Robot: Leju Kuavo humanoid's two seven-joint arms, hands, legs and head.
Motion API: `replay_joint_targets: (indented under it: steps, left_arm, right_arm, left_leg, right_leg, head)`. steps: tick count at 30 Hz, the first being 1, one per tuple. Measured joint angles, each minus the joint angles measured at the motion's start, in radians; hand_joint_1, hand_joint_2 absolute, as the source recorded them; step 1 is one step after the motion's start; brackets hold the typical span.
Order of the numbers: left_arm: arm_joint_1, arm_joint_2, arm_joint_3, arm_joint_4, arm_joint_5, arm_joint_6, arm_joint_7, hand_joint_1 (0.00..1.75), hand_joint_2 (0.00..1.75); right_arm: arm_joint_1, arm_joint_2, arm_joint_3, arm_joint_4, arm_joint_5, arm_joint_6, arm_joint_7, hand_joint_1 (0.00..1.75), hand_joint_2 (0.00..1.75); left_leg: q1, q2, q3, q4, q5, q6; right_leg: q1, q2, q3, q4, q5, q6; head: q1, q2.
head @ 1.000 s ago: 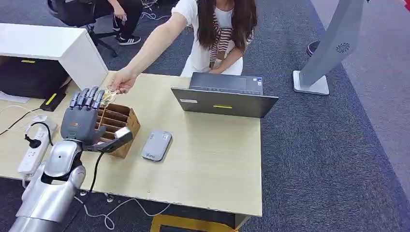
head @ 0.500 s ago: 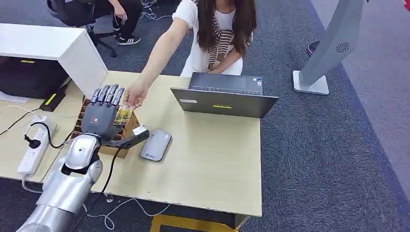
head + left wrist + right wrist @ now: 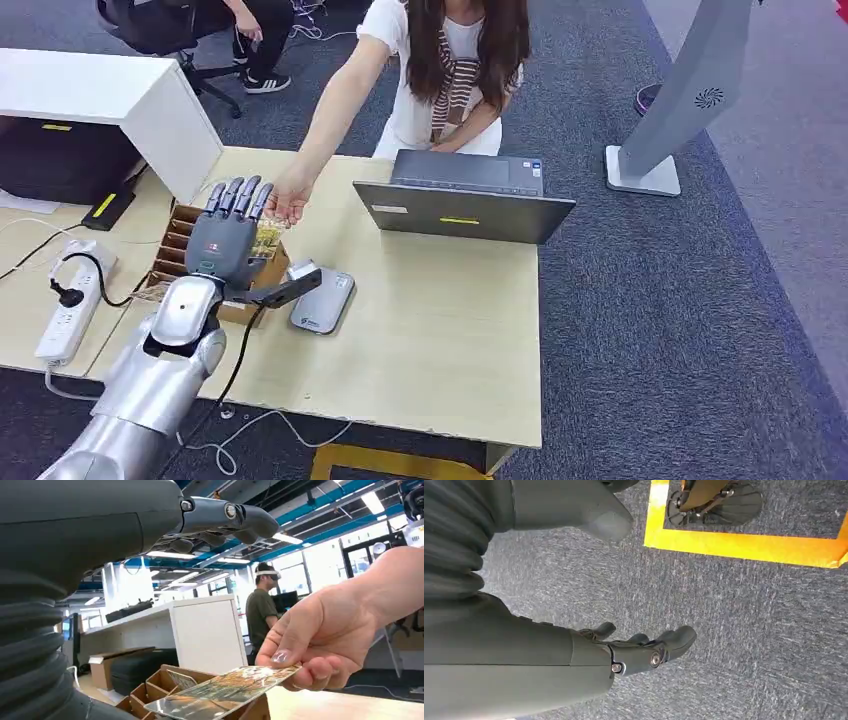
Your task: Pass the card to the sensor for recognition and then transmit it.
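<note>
The card (image 3: 225, 692) is thin and flat with a glossy, mottled gold-and-green face that catches the light; in the left wrist view it lies low in the centre of the frame, pinched at one end between the thumb and fingers of a person's hand (image 3: 320, 640) that reaches in from the right. In the head view the same card (image 3: 265, 238) shows as a small yellowish patch left of centre, just under the person's hand (image 3: 288, 203) and right beside the fingers of the robot's left hand (image 3: 228, 243). That left hand is held up over the wooden divided box (image 3: 172, 262), fingers extended and apart with the thumb stuck out toward the frame's right; it grips nothing, and the card stays in the person's grasp. The right hand (image 3: 634, 652) hangs above grey carpet, fingers loosely curled yet apart and holding nothing. Counted on the pale desk (image 3: 440, 330): one card, one wooden box, one grey card sensor (image 3: 324, 301) lying flat just right of the box, one grey laptop (image 3: 465, 195) in the upper centre, and one white power strip (image 3: 70, 305) at the left edge
</note>
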Motion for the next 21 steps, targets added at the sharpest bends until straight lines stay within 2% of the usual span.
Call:
replay_joint_targets:
  steps: [1,2,21]
  left_arm:
    - [0.000,-0.001,-0.002,0.002,0.001,0.000,0.001,0.00,1.75]
    - [0.000,-0.002,-0.003,0.002,0.001,0.000,0.001,1.75,1.75]
    - [-0.010,-0.016,-0.011,0.011,0.006,0.003,0.000,1.75,1.75]
  right_arm:
    - [0.000,0.000,0.000,0.000,0.000,0.000,0.000,0.00,1.75]
    - [0.000,0.000,0.000,0.000,0.000,0.000,-0.001,0.00,1.75]
    - [0.000,0.000,-0.008,0.000,-0.001,0.003,-0.010,0.00,1.75]
  left_leg:
    - [0.000,0.000,0.000,0.000,0.000,0.000]
    - [0.000,0.000,0.000,0.000,0.000,0.000]
    - [0.000,0.000,0.000,0.000,0.000,0.000]
  right_leg:
    - [0.000,0.000,0.000,0.000,0.000,0.000]
    - [0.000,0.000,0.000,0.000,0.000,0.000]
    - [0.000,0.000,0.000,0.000,0.000,0.000]
  head:
    - [0.000,0.000]
    - [0.000,0.000]
    - [0.000,0.000]
